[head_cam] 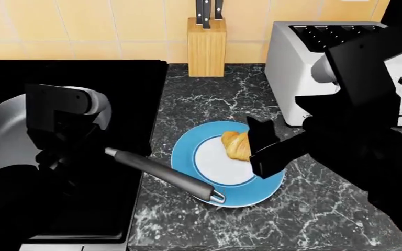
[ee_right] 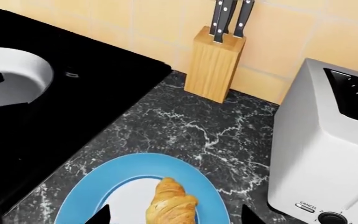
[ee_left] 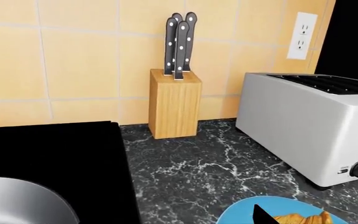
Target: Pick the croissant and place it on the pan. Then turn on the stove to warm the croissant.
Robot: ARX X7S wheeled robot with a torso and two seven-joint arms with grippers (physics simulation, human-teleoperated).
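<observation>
Wooden knife block (ee_left: 175,103); brushed-metal toaster (ee_left: 309,123); glossy marbled countertop (head_cam: 305,209).

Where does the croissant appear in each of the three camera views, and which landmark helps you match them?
Head view: the croissant lies on the blue-rimmed plate's right side, partly behind the right arm.
Left wrist view: only its top shows at the lower edge.
Right wrist view: bottom centre, on the plate.
Shared landmark: the knife block, against the tiled wall.

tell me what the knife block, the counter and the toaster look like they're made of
Knife block: light wood, going by its vertical grain, matte finish. Counter: black stone, probably marble or granite, with white veining and a slight polish. Toaster: seemingly brushed or satin metal, smooth pale grey sides with soft shading; painted plastic cannot be ruled out.
</observation>
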